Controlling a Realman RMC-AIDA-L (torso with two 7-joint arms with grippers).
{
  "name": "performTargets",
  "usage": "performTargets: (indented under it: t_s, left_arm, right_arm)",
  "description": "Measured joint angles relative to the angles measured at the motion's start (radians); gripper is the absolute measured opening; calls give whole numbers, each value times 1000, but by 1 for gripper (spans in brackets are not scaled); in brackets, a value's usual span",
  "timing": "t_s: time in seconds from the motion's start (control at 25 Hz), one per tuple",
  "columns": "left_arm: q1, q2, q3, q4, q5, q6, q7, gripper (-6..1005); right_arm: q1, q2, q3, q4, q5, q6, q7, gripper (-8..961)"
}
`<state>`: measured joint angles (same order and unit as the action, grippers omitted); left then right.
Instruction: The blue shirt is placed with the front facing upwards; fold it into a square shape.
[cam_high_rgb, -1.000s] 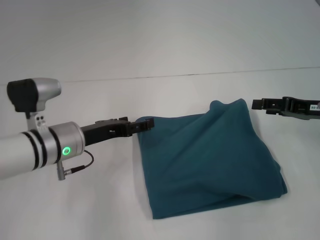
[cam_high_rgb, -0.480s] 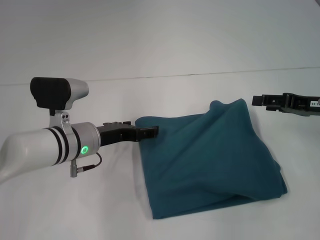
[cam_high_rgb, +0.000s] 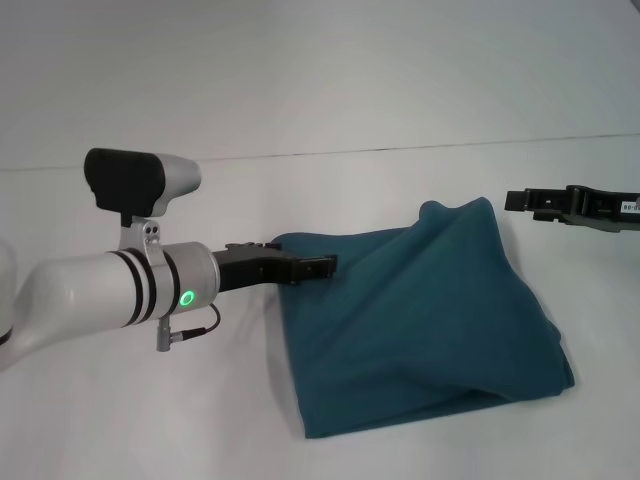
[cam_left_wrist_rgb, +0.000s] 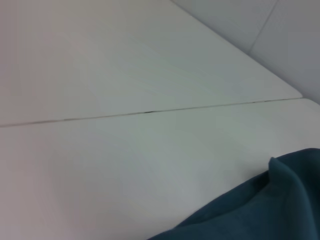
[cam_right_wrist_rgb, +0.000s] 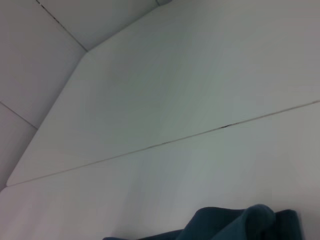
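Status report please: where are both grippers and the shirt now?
Left gripper over the blue shirt, far-left corner. Right gripper apart, off its far-right corner. Shirt folded, lumpy. Nothing in the way.

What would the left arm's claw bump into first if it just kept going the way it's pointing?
Probably the blue shirt. The left gripper points toward the robot's right, its tip already over the folded cloth's far left corner. Its height above the fabric is unclear, so it might skim over.

The folded cotton shirt (cam_high_rgb: 420, 320) is plain dark teal-blue, unpatterned; it lies on a flat white table (cam_high_rgb: 320, 90) crossed by a thin dark seam.
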<state>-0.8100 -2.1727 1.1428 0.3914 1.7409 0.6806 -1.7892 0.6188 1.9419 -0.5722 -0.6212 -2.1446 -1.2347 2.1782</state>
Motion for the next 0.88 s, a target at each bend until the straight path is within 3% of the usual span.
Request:
performTargets:
  t_s: [0.52,0.76,0.88]
  left_arm:
    - [-23,-1,35,-4,-6,-32,-1,896]
    - [-23,-1,35,-4,-2,-59,0,705]
    - [-23,-1,35,-4,-3,-64,4,712]
  right_arm:
    - [-2,5,2,0,0,14,-3,685]
    - [-1,6,2,0,0,16,-5,685]
    - [-1,7,2,0,0,16,-6,685]
